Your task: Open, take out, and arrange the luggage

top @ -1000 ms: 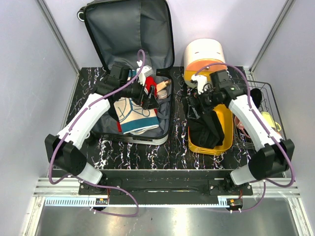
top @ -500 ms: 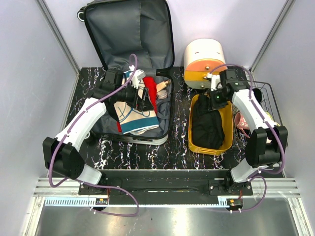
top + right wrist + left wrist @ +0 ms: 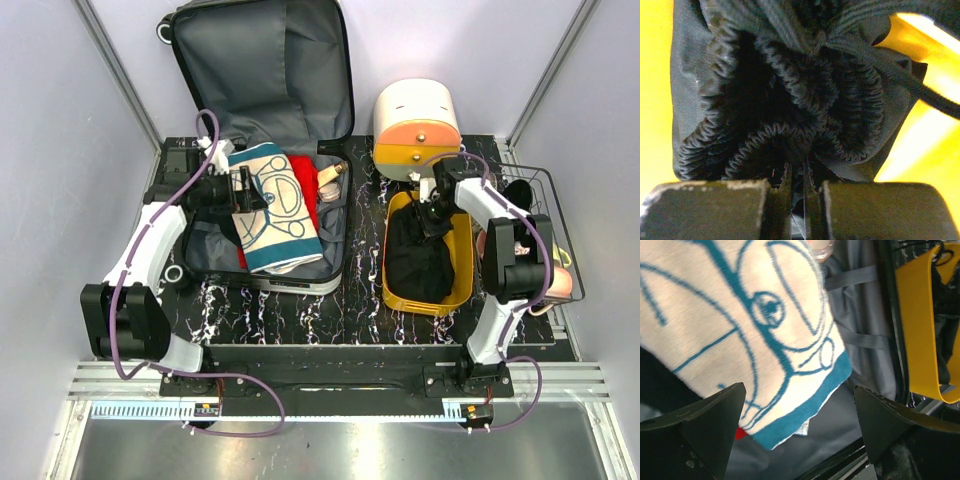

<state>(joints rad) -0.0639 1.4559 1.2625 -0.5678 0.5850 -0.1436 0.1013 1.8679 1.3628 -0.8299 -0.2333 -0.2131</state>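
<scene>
Inside the luggage [image 3: 260, 70], the cream towel [image 3: 275, 205] bears teal line-art.

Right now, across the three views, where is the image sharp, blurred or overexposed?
Top external: even light, sharp, glare on the metal ledge. Left wrist: patterned towel slightly soft, close. Right wrist: black garment crisp, yellow tray blown out to white.

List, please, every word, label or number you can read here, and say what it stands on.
No text can be read.
The towel in the luggage shows only a blue line drawing, no letters.
The small stickers below the arm bases are too small to read.
</scene>
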